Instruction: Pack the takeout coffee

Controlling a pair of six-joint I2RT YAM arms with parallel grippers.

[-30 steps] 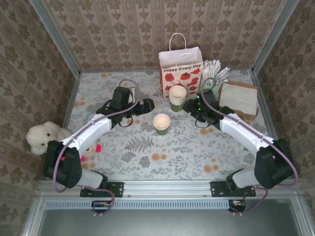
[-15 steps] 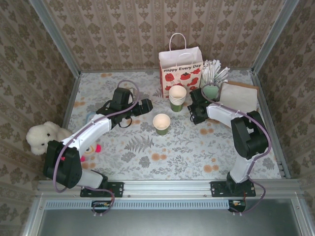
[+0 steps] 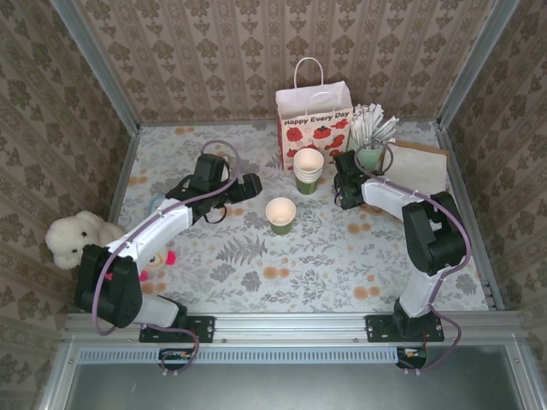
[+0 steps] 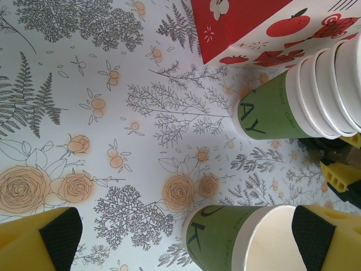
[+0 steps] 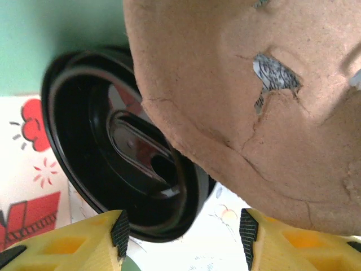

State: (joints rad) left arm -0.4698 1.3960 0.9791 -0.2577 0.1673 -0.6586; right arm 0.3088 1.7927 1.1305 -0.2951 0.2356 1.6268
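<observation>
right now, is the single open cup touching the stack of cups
Apart. The left wrist view shows flowered tablecloth between the single cup and the stack of cups.

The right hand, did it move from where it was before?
Yes. The right hand moved lower, down toward the table. It is now nearer the paper bag and the mint cup.
</observation>
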